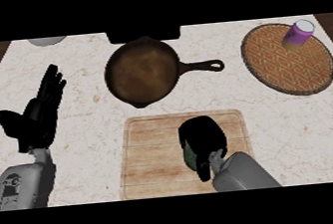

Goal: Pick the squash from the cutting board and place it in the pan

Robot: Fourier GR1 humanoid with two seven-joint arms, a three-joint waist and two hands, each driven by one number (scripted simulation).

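Nearest, the right hand (201,138) is curled down over the one squash (191,154), a sliver of green showing under its fingers, on the single wooden cutting board (151,150). To the left, the left hand (40,112) rests above the marble bench (91,140) with straight fingers, holding nothing. Farther back sit one dark pan (142,71), its handle pointing right, and one round woven mat (283,64) carrying one purple jar (298,33); a white bowl (47,41) shows at the far edge.

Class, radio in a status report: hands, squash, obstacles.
Left hand open, resting. Right hand curled over squash on cutting board. Pan empty, path unobstructed.
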